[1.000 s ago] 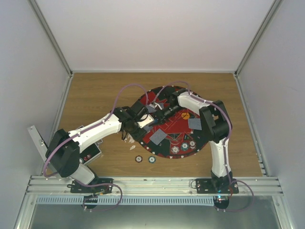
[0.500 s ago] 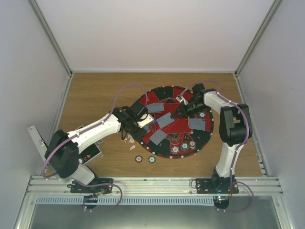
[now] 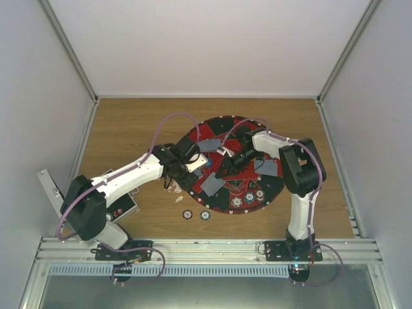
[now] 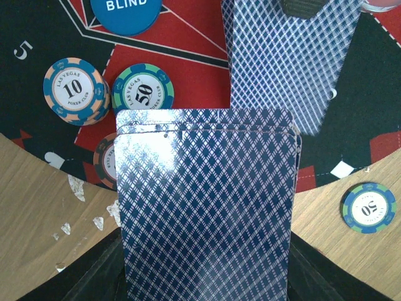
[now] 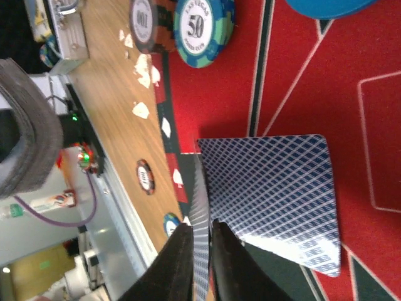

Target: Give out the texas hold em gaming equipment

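Our left claw (image 3: 193,168) clamps the deck (image 4: 203,207), seemingly as supply. Our right claw (image 5: 202,251) is letting go of one card (image 5: 199,188) edgewise, likely for dealing.

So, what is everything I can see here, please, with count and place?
round mat: one, red and black, mid-table.
loose playing cards: at least three, blue-patterned backs, flat on the mat.
deck of cards: one, same backs, over the mat's left edge.
single card: one, same back, edge-on above the mat.
poker chips: at least eight, mixed colours; three on the mat's near edge, two on the table, three beside the deck.
BLIND disc: one, blue, on the mat.
white scraps: several, on the table.
black case: one, partly under the left arm.
left gripper: shut on the deck of cards.
right gripper: opening to let go of the single card.
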Controlling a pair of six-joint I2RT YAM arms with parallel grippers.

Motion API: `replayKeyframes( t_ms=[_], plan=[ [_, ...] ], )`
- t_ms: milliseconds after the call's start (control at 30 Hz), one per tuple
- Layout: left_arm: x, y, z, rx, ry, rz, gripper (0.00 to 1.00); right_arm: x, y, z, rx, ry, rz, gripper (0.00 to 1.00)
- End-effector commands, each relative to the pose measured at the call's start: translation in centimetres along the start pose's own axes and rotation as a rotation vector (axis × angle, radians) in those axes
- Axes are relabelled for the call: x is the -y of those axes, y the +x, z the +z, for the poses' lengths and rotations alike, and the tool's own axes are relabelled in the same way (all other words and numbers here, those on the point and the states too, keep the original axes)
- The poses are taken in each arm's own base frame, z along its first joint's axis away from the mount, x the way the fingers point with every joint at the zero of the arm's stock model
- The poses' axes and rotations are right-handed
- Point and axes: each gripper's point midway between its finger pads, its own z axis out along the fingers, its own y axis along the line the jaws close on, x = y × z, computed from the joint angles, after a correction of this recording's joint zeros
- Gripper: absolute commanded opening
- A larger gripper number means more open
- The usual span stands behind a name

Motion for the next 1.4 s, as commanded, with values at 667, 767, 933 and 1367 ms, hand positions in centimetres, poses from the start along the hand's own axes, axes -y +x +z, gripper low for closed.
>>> replayKeyframes(
  t_ms=[667, 767, 933, 1367],
  plan=[
    [-0.1, -0.8, -0.7, 0.05, -0.01, 0.012, 0.56, -7.0, -4.2, -0.2, 0.061, -0.167, -0.139, 0.85],
    [-0.1, -0.8, -0.8, 0.05, -0.01, 0.013, 0.56, -7.4, -3.9, 1.2, 0.016, -0.175, -0.151, 0.85],
    [0.0, -0.8, -0.7, 0.051, -0.007, 0.012, 0.56, -7.4, -4.0, 2.3, -0.015, -0.178, -0.157, 0.83],
    [0.0, -0.9, -0.6, 0.052, -0.006, 0.012, 0.56, -6.0, -3.9, 4.6, -0.08, -0.128, -0.144, 0.62]
  ],
)
